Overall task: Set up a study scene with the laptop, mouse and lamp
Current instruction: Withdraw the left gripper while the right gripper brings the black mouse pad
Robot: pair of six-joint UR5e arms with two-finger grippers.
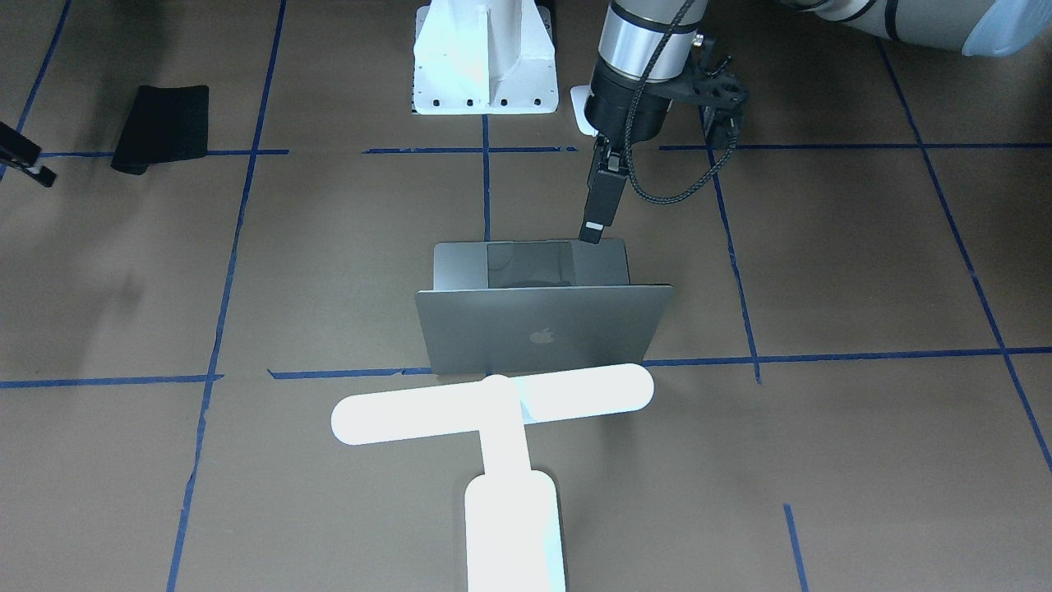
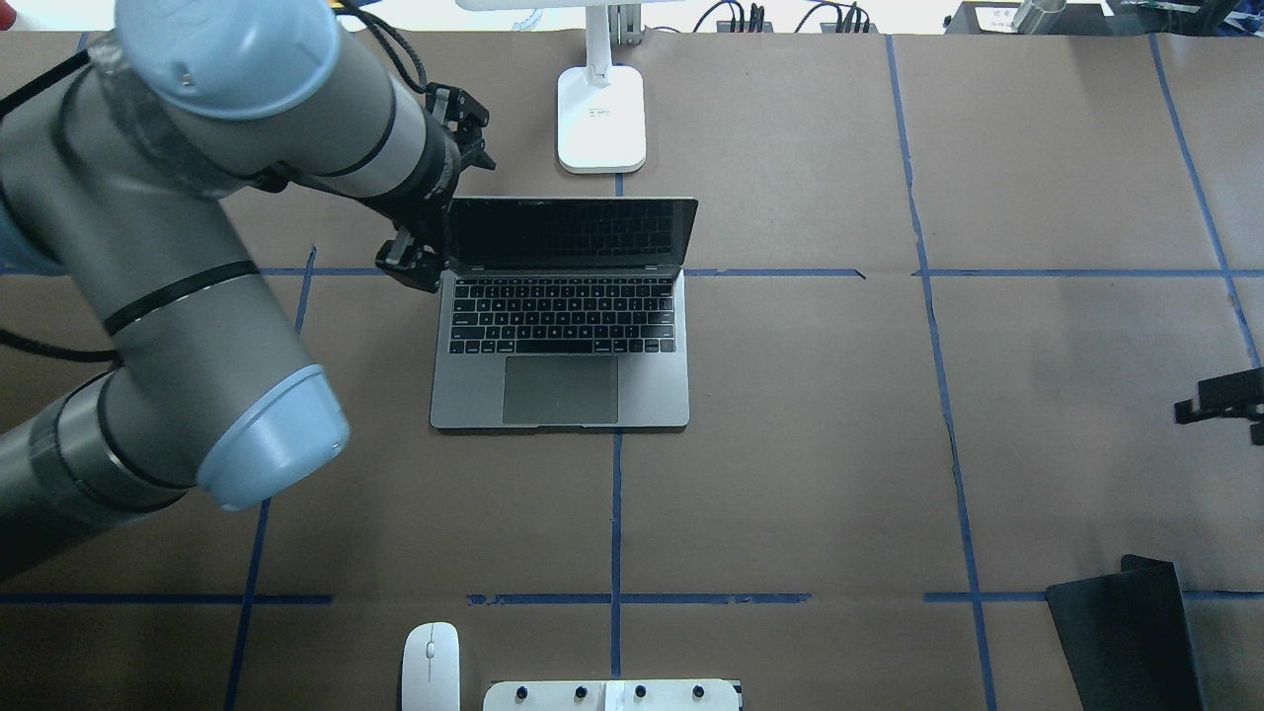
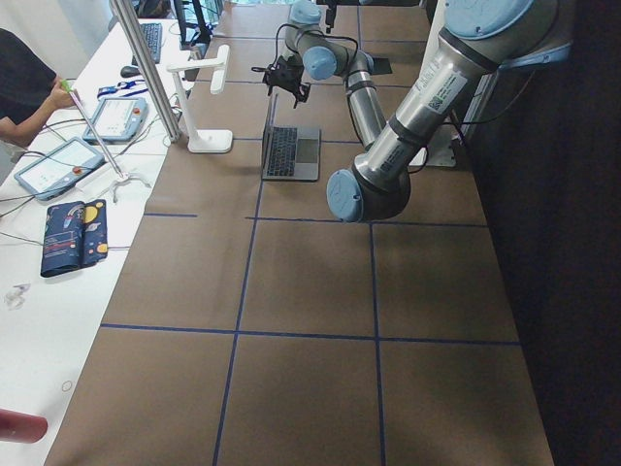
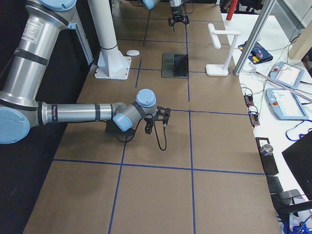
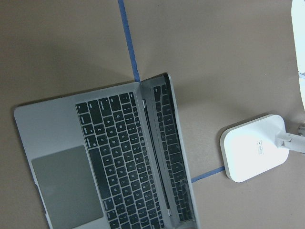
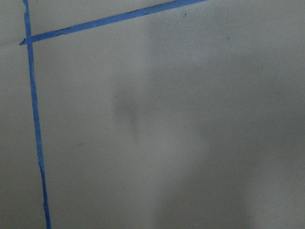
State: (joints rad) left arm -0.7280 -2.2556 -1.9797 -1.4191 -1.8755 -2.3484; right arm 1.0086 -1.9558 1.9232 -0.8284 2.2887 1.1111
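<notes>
Near the middle of the table (image 2: 790, 444), a little toward the far edge: the laptop (image 2: 563, 380), open, lid raised and tipped slightly back, keyboard and trackpad facing the robot's edge. Just beyond the lid, close to the far edge: the lamp (image 2: 600, 118), lit, upright on its oblong base, with the long bar high over the back of the lid. Base and laptop apart, with a short strip of blue tape showing between them.

At the robot's edge, flat on the table just left of the white pedestal (image 2: 612, 694): the mouse (image 2: 431, 664), well apart from the laptop.

Left gripper (image 2: 415, 265) pointing down, close by the left edge of the lid. Cannot tell whether touching it; the fingers are spread.

Right gripper (image 4: 157, 123) low over bare table near the right edge, fingers apart, nothing between them. Toward the right corner on the robot's side: a black mat (image 2: 1126, 642).
</notes>
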